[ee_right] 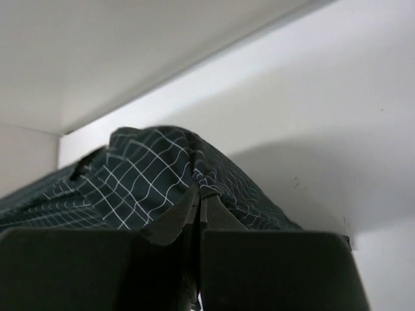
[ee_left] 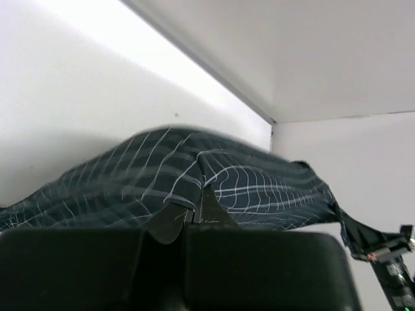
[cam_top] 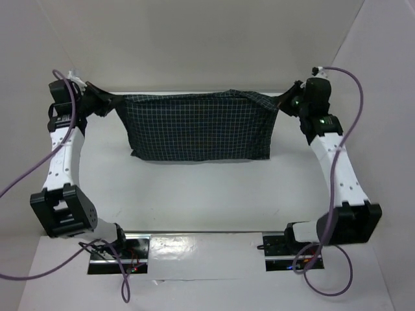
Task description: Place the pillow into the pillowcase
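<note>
The dark checked pillowcase (cam_top: 198, 126) hangs stretched between my two grippers at the back of the table, its lower edge near the surface. My left gripper (cam_top: 109, 103) is shut on its left upper corner; in the left wrist view the fabric (ee_left: 259, 188) is pinched at the fingertips (ee_left: 198, 206). My right gripper (cam_top: 283, 103) is shut on its right upper corner; in the right wrist view the cloth (ee_right: 149, 175) bunches at the fingertips (ee_right: 202, 197). The pillowcase looks empty and flat. The cream pillow itself is hidden from view.
White walls enclose the table (cam_top: 207, 194) at the back and both sides, close behind the pillowcase. The two arm bases (cam_top: 65, 210) (cam_top: 343, 223) stand at the near edge. Purple cables (cam_top: 26, 175) loop beside each arm.
</note>
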Controlling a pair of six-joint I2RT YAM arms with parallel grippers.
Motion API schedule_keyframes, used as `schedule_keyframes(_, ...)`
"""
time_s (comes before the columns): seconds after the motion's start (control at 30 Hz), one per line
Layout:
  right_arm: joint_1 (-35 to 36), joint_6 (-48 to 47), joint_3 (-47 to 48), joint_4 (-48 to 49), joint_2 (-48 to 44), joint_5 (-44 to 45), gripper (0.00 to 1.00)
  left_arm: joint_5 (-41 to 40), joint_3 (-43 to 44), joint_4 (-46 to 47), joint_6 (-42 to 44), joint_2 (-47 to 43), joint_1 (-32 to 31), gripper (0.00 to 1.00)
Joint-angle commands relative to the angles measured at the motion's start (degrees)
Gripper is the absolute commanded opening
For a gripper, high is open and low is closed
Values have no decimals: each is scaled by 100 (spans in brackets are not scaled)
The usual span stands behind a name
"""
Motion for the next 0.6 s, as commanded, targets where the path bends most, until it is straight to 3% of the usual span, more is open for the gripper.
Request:
schedule_keyframes(0.0, -66, -138, -45, -357, -1277, 479, 0, -123, -35, -60, 185, -995, 146, 0)
schedule_keyframes(0.13, -66, -199, -116, -1069, -2150, 612, 0, -123, -220, -516, 123, -1912, 383, 0)
schedule_keyframes(0.37, -66, -252, 60, -2002, -3109, 919, 0, -1044, 657, -2186, 686, -2765, 436, 0)
schedule_keyframes(0.47, -66, -199, 8, -2081, -2970, 919, 0, -1072, 808, -2276, 800, -2670, 436, 0)
schedule_keyframes(0.57, -66, -199, -422, -1592, -2672, 919, 0, -765, 327, -1647, 800, -2240, 436, 0)
